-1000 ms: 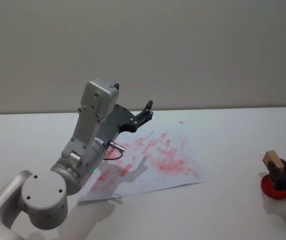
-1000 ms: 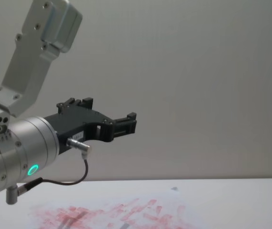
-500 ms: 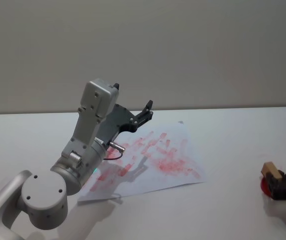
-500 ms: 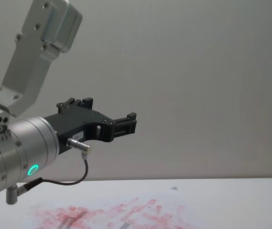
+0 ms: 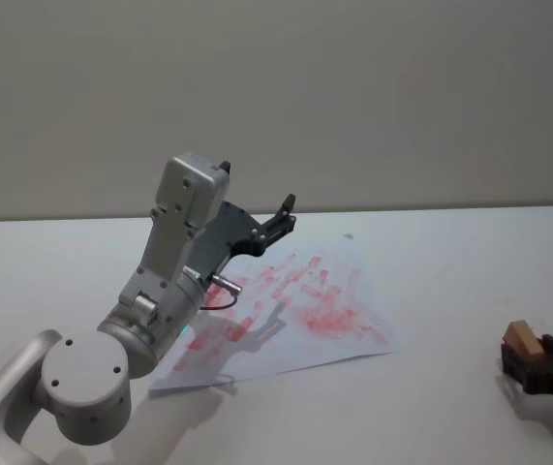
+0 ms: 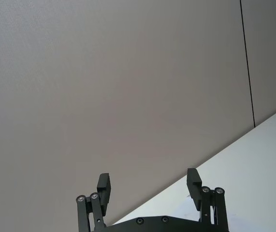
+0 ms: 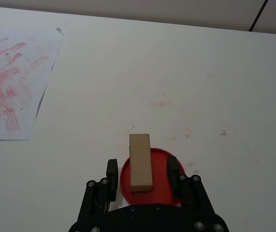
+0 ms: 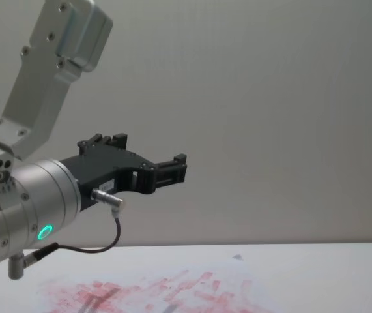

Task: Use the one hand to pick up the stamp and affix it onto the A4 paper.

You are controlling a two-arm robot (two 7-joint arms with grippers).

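Note:
The stamp (image 5: 520,336), a light-tan wooden block, stands at the table's right edge between the fingers of my right gripper (image 5: 536,355). In the right wrist view the stamp (image 7: 140,162) rests on a red ink pad (image 7: 163,175). The right gripper (image 7: 142,170) is open, with a gap on each side of the block. The A4 paper (image 5: 305,325), smeared with red ink, lies mid-table, well left of the stamp; its corner (image 7: 12,87) shows far off. My left gripper (image 5: 281,218) hangs open in the air above the paper's far edge.
The left arm's silver wrist and elbow (image 5: 150,320) stand tall over the paper's left half and cast a shadow on it. Bare white tabletop (image 5: 450,291) lies between paper and stamp. A grey wall backs the table.
The right gripper and the stamp have sunk lower and slightly nearer in the head view, and the gripper now covers the red pad there. The left arm has not moved.

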